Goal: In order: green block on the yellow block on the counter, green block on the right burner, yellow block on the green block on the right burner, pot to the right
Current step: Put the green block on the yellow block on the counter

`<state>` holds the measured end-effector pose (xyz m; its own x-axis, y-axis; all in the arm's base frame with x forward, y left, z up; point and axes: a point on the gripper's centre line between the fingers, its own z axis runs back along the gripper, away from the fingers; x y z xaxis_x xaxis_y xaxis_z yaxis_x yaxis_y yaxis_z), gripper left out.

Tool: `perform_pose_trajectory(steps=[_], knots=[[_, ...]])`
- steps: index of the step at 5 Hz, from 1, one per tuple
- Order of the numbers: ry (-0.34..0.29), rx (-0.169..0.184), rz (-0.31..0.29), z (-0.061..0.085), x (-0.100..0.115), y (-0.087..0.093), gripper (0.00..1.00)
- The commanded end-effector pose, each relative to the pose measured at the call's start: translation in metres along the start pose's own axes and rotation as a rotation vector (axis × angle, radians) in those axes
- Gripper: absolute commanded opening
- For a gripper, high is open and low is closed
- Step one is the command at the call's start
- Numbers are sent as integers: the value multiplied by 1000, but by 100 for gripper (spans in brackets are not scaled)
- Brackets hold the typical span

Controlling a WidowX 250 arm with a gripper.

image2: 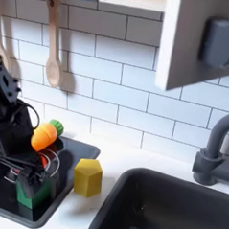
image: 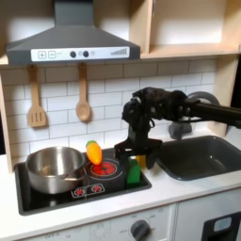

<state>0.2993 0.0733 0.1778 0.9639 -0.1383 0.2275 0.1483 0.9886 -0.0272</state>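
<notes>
Two cameras split the scene: the first exterior view takes in the counter [image: 179, 193] and the pot [image: 54, 168] on the hob's left side, while the second exterior view shows the yellow block [image2: 88, 177] on the counter just past the hob's edge. The gripper [image: 133, 156] stands over the right burner [image: 105, 169], its fingers open around the green block [image2: 33, 190] (seated at the hob's front corner), directly beneath it.
</notes>
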Motion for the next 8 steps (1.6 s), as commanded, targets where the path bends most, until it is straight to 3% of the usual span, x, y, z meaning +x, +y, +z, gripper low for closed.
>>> perform_pose_trajectory(steps=[1,2,3,5,6,7,8], knots=[[24,0,25,-14,5,-3,100],[33,14,18,-23,9,-4,100],[43,14,47,-29,13,-4,100],[46,8,77,-32,21,4,100],[43,5,78,-30,22,5,25],[47,8,80,-29,20,9,0],[58,9,79,-29,17,12,0]])
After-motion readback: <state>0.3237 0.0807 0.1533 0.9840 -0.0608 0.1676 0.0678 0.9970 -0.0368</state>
